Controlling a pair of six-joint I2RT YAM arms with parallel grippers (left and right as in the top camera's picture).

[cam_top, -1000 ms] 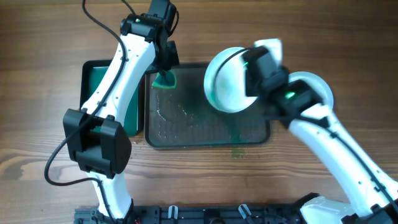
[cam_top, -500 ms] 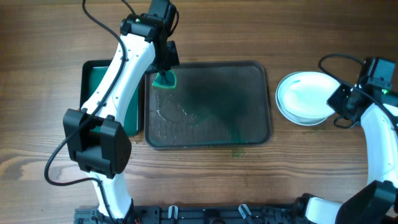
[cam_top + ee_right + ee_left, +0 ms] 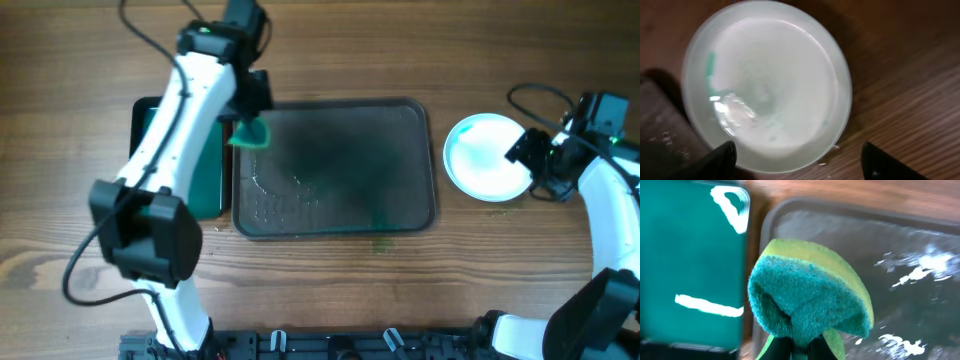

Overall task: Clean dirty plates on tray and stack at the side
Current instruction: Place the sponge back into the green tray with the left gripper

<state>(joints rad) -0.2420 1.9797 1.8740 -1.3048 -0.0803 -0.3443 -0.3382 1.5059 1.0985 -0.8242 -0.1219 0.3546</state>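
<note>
The dark grey-green tray [image 3: 425,150] lies mid-table, wet, with faint green smears and no plates on it [image 3: 900,250]. A white plate [image 3: 485,155] rests on another to the tray's right; in the right wrist view the plate [image 3: 765,85] shows a small teal streak near its left rim. My right gripper [image 3: 532,160] stands open at the plate's right edge, its fingers [image 3: 715,160] wide apart and clear of the rim. My left gripper [image 3: 250,128] hovers over the tray's far left corner, shut on a green and yellow sponge [image 3: 810,295].
A smaller black tray with a bright green inside [image 3: 212,180] sits against the big tray's left side [image 3: 690,255]. A small green smear [image 3: 383,244] marks the wood in front of the big tray. Cables run off both arms at the back.
My right arm carried the plate from over the tray onto another plate on the right, set it down and opened. My left gripper with the sponge shifted slightly left.
</note>
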